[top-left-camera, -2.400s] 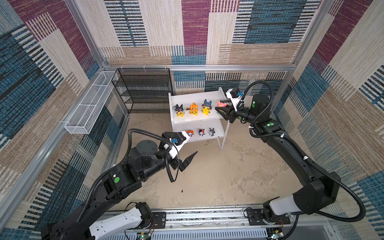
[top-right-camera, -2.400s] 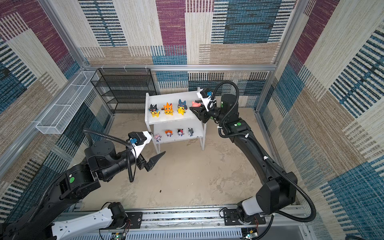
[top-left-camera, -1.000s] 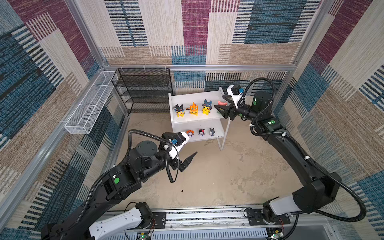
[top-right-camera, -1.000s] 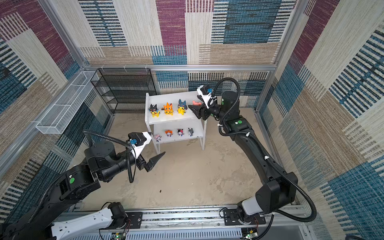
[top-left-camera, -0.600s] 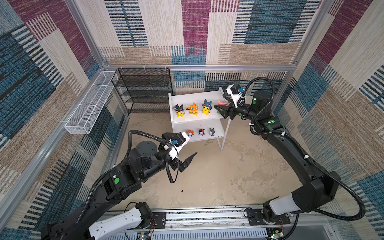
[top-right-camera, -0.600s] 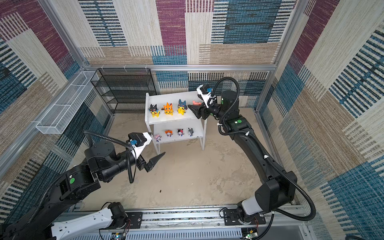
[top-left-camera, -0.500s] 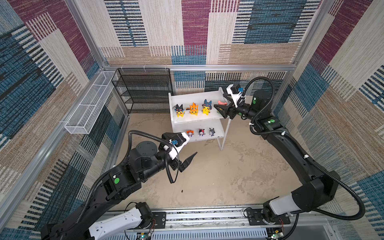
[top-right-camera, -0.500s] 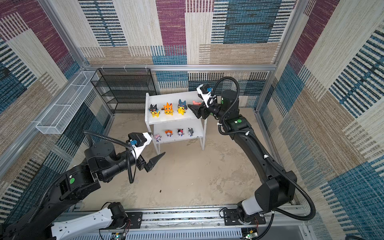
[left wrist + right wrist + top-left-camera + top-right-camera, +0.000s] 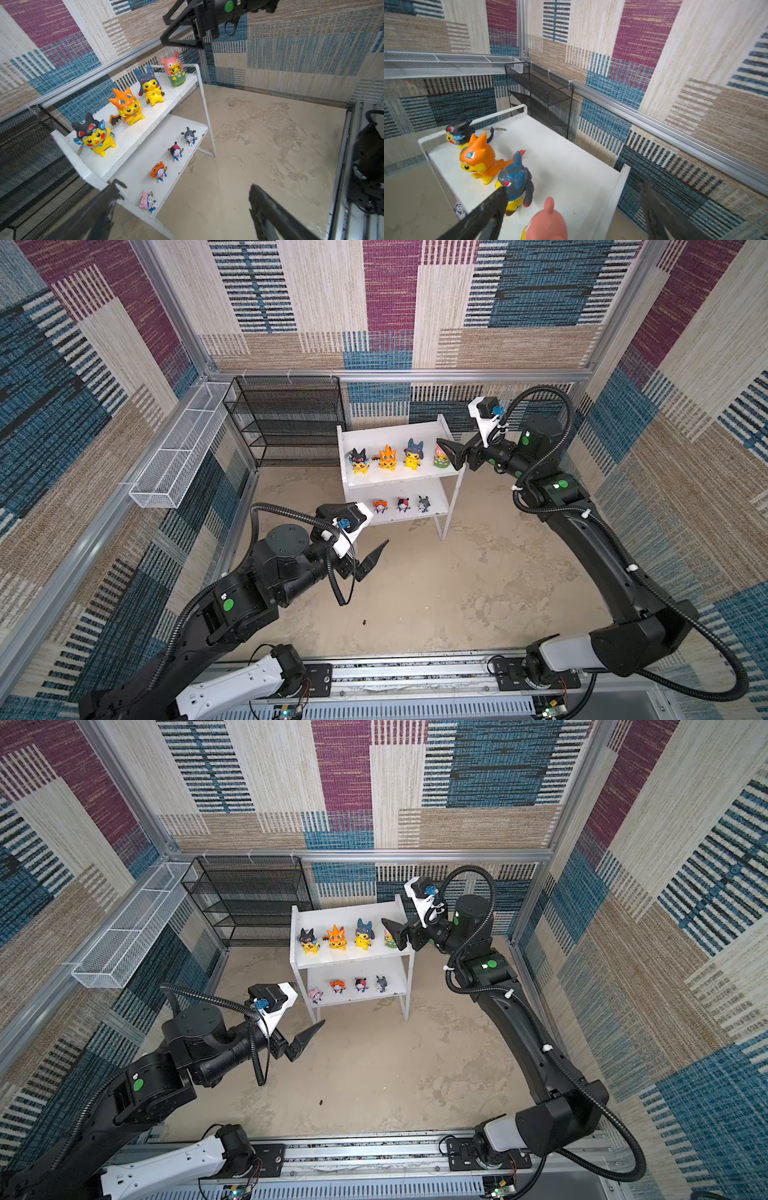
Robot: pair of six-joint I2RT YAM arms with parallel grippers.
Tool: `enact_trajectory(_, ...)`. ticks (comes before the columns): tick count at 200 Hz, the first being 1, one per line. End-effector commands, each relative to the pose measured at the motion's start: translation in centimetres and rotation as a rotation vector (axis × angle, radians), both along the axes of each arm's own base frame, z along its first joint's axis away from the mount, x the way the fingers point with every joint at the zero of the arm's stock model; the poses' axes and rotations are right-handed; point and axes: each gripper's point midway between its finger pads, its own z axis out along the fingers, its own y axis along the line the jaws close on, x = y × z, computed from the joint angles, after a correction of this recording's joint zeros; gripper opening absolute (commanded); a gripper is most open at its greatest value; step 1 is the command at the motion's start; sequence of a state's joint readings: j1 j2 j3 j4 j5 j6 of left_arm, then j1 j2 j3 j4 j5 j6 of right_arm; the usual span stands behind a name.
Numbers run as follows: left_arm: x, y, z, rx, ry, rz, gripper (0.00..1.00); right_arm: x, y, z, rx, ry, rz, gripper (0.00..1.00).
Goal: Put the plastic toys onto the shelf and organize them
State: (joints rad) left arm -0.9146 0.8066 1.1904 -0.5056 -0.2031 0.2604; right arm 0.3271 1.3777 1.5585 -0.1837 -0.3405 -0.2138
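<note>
All eight plastic toys (image 9: 128,108) stand on the shelf (image 9: 395,432). The four larger figurines (image 9: 151,87) form a row along the front edge of the upper board. The four tiny figurines (image 9: 175,152) line the front edge of the lower board. The pink-and-green figurine (image 9: 175,71) stands upright at the upper board's right end, below the wide-spread jaws of the right gripper (image 9: 571,191), which touch nothing. The left gripper (image 9: 185,187) hangs wide open and empty over the floor by the shelf's front left corner. The toys look hard, light and glossy. Their big heads probably make them easy to tip, so a hold across the body below the hood seems safest.
</note>
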Motion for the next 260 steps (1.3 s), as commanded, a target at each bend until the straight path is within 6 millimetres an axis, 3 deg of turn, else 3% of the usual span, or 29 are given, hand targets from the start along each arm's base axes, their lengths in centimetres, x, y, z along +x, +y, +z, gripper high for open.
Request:
enact_trajectory(1,0.5,2.1,-0.3,-0.013,0.013,0.108,0.99,-0.1,-4.0,2.1,0.114,0.009,-0.220,1.00)
enact_trajectory(23,0.4,4.6,-0.9,-0.022,0.040,0.206,0.99,-1.1,-8.2,1.7,0.177,0.042,-0.436,0.99)
enact_trajectory(43,0.7,6.9,-1.7,-0.024,0.062,0.318,0.99,-2.2,-11.9,-0.2,0.221,0.070,-0.597,0.99)
enact_trajectory(88,2.1,10.4,-3.0,0.005,0.097,0.527,0.99,-3.3,-19.2,-7.9,0.303,0.204,-0.762,0.99)
enact_trajectory(118,4.4,11.9,-5.7,-0.035,0.195,0.629,0.99,-3.2,-22.0,-14.5,0.291,0.292,-0.852,0.99)
enact_trajectory(161,8.9,15.4,-10.0,-0.158,0.239,0.795,0.99,-2.6,-21.5,-23.2,0.238,0.289,-0.816,0.99)
enact_trajectory(179,11.0,17.6,-11.9,-0.180,0.264,0.905,0.99,-2.3,-20.4,-26.5,0.209,0.304,-0.747,1.00)
enact_trajectory(189,12.0,18.9,-13.1,-0.162,0.257,0.972,0.99,-2.5,-19.3,-27.3,0.203,0.263,-0.681,0.99)
enact_trajectory(216,14.7,21.1,-18.6,-0.091,0.263,1.055,0.99,-3.1,-18.9,-29.1,0.177,0.182,-0.648,0.99)
enact_trajectory(239,15.8,24.7,-23.2,-0.155,0.351,1.205,0.99,-2.4,-19.0,-31.1,0.137,0.196,-0.654,1.00)
enact_trajectory(260,17.3,26.7,-25.1,-0.098,0.309,1.242,0.99,-2.3,-18.9,-32.2,0.133,0.180,-0.643,0.99)
